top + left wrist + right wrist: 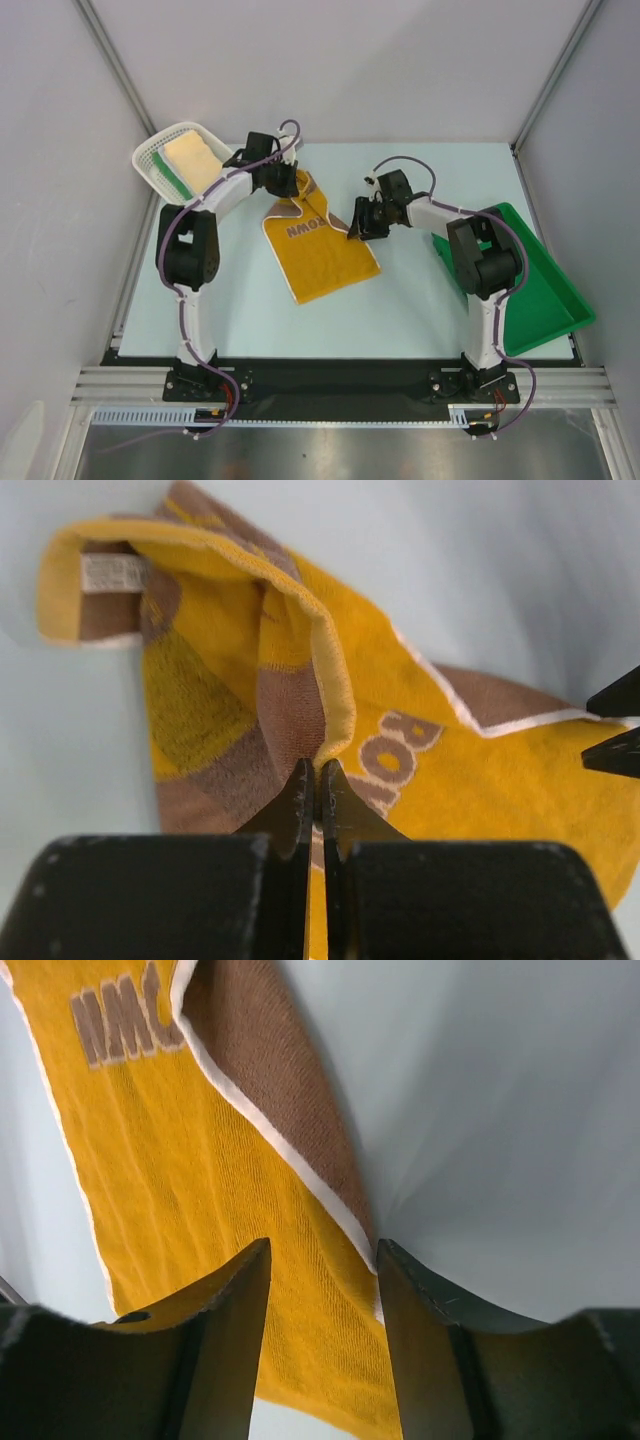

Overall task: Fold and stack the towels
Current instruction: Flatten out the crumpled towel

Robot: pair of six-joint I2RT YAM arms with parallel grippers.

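A yellow and brown towel [325, 255] with brown lettering lies spread in the middle of the table, its far end bunched into a raised fold. My left gripper [286, 186] is at that far end, shut on the towel's folded edge [335, 695], with its tips [318, 776] pressed together. My right gripper [354, 229] hangs open over the towel's right edge [180, 1180], its jaws [322, 1260] apart with cloth below them but nothing gripped. A pale cream towel [193, 160] lies in the white basket, and a green towel edge [172, 180] shows beside it.
The white mesh basket [148, 158] stands at the far left corner, close to my left arm. A green plastic tray [550, 295] sits tilted at the right edge behind my right arm. Grey walls close in the table on three sides.
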